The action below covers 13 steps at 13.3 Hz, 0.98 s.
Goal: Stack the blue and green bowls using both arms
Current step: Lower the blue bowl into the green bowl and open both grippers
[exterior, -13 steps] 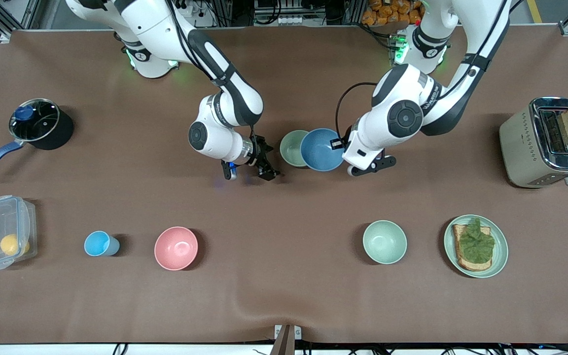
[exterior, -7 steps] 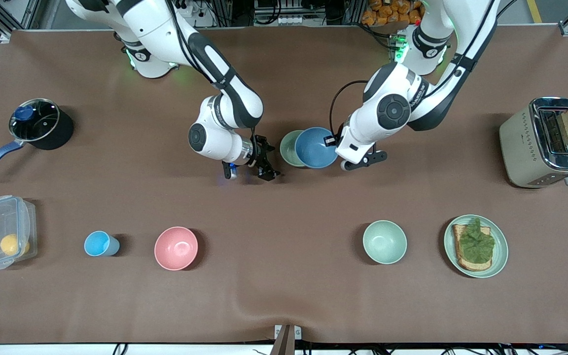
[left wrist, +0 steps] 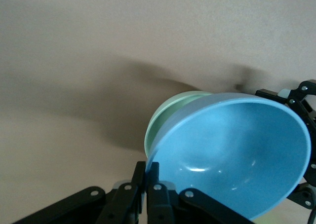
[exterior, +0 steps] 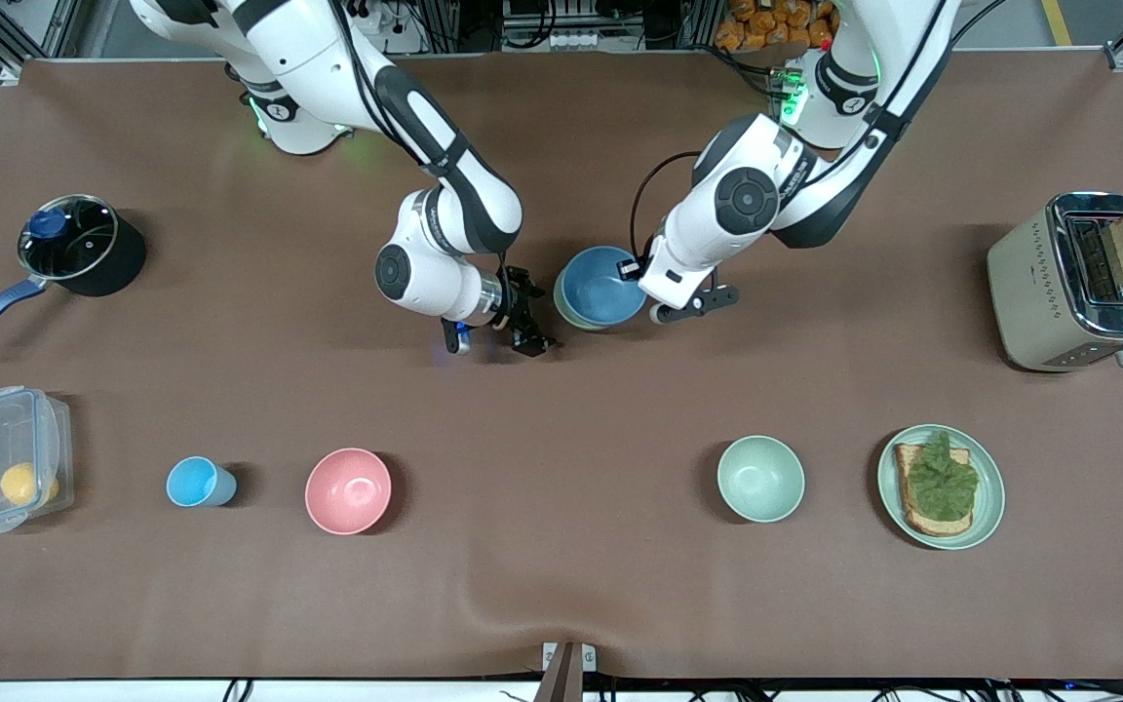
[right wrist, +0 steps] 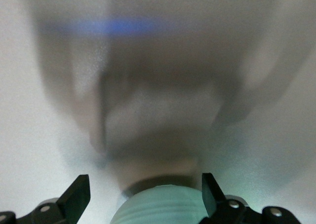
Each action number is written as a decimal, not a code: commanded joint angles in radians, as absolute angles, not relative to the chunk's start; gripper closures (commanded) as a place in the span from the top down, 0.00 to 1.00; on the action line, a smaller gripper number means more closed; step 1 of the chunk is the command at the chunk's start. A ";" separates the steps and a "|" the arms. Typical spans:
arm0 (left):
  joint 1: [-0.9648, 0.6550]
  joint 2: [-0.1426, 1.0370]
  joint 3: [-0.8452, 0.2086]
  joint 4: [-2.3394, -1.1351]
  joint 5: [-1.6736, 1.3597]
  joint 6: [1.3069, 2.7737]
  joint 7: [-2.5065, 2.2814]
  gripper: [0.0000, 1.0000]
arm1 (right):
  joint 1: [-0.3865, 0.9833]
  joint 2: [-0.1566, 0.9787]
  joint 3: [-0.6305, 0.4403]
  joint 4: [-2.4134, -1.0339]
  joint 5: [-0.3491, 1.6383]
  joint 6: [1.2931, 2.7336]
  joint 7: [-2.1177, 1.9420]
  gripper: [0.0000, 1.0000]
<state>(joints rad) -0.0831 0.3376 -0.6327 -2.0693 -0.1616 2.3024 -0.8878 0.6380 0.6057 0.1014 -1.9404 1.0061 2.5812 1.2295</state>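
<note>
Mid-table, nearer the arms' edge of the worktop than the camera's edge. The left gripper pinches the rim of the blue bowl, jaws narrow with the rim between them; in the left wrist view the fingers clamp the rim and the blue bowl is tilted. The blue bowl hangs over the green bowl, covering nearly all of it; only a sliver of green rim shows past the blue one. Whether the two bowls touch cannot be told. The green bowl stands on the table.

The right gripper is low over the table just beside the green bowl, toward the right arm's end, jaws wide and holding nothing; its fingertips flank the green bowl's wall.
</note>
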 commanded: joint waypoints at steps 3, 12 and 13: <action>-0.119 0.365 -0.634 -2.140 -0.192 2.449 -0.893 0.00 | 0.649 0.615 0.101 -1.925 1.040 2.586 1.218 1.00; -0.112 0.405 -0.632 -2.160 -0.190 2.484 -0.914 0.00 | 0.650 0.615 0.101 -1.927 1.040 2.585 1.216 1.00; -0.112 0.417 -0.632 -2.157 -0.190 2.484 -0.925 0.00 | 0.650 0.615 0.101 -1.927 1.040 2.585 1.218 1.00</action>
